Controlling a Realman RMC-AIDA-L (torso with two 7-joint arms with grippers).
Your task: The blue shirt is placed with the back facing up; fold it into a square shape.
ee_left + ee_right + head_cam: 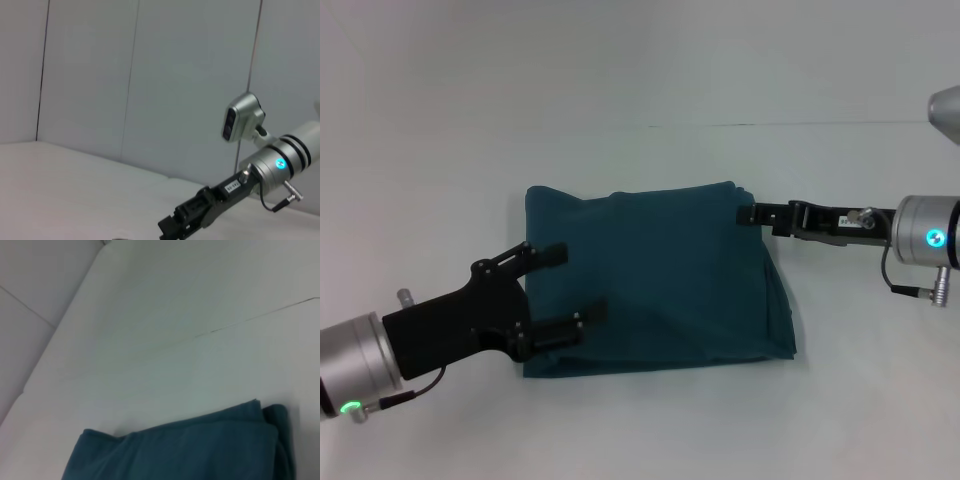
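Already the blue shirt (655,280) lies as a compact, roughly rectangular bundle at the middle of the white table (640,430), so the folding looks to be in its closing stage: squaring up.

Nearest, at about eight o'clock from the bundle, the left gripper (570,290) reaches in over the shirt's left edge. Its two black fingers (548,254) are spread wide apart, one above the other in the head view, with bare cloth showing between them; they hold nothing, though whether the tips touch the fabric cannot be told.

Across the bundle, at about two o'clock, the right gripper (748,213) meets the shirt's far right corner. Its tips are apart at the cloth edge, and they do not pinch the fabric. That arm's wrist view shows only the shirt's far edge (200,450) against the table, with a small lump of layers at the corner; the left wrist view shows the right arm (220,200) against the wall.

Judging by the shape, the right side is thicker and sags toward five o'clock, with layers spilling unevenly. A next move would call for closing the right gripper on that corner and perhaps patting the loose right edge straight, without dragging the stacked layers apart
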